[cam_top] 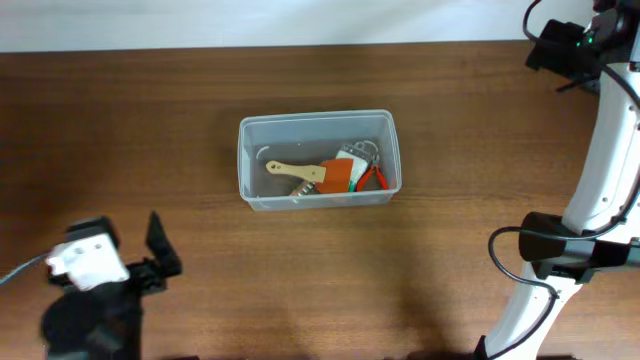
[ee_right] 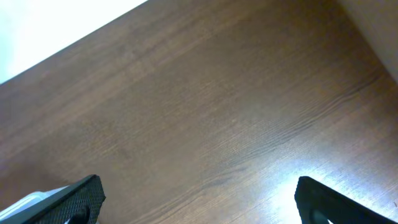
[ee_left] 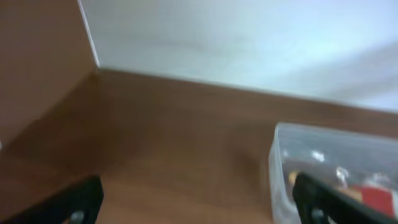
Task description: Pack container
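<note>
The clear plastic container (cam_top: 318, 160) stands at the table's middle. Inside it lie a wooden-handled tool with an orange part (cam_top: 325, 175), red-handled pliers (cam_top: 377, 177) and other small items. My left gripper (cam_top: 163, 250) is open and empty at the front left, well apart from the container. In the left wrist view its fingers (ee_left: 199, 199) frame bare wood, with the container's wall (ee_left: 277, 162) at the right. My right gripper (cam_top: 548, 45) is at the far right corner, open and empty (ee_right: 199, 199) over bare wood. A pale corner (ee_right: 31, 200) shows at the lower left there.
The brown wooden table (cam_top: 150, 120) meets a white wall (cam_top: 300, 20) along its far edge. The right arm's white links (cam_top: 600, 190) stand along the right side.
</note>
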Robot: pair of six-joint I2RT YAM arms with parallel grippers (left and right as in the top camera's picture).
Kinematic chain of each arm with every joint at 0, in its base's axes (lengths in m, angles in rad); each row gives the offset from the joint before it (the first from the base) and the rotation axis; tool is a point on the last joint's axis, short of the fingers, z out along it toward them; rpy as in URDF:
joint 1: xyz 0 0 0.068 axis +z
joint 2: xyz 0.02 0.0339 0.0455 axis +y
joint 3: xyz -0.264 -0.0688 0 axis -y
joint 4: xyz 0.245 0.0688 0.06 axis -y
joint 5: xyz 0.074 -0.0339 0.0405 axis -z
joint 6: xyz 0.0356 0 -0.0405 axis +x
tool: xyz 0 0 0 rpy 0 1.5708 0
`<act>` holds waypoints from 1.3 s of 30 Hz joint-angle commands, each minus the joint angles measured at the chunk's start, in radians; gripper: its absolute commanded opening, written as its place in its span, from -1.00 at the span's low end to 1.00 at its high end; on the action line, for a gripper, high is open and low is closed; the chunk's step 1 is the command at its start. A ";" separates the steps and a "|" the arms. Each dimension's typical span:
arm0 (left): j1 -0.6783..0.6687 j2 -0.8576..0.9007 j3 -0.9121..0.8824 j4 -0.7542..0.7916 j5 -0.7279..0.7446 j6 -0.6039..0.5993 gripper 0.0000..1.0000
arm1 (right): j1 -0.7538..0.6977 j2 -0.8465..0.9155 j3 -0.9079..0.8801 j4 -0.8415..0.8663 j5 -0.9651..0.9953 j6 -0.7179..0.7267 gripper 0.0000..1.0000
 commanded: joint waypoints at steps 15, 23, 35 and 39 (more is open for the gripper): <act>-0.109 -0.249 -0.571 0.352 0.132 -0.006 0.98 | -0.003 -0.015 0.013 0.001 0.009 0.005 0.97; -0.109 -0.330 -0.666 0.364 0.132 -0.006 0.99 | -0.003 -0.015 0.013 0.001 0.009 0.005 0.97; -0.109 -0.384 -0.729 0.364 0.131 -0.005 0.98 | -0.003 -0.015 0.013 0.001 0.009 0.005 0.97; -0.109 -0.395 -0.729 0.364 0.113 -0.002 0.98 | -0.003 -0.015 0.013 0.001 0.009 0.005 0.97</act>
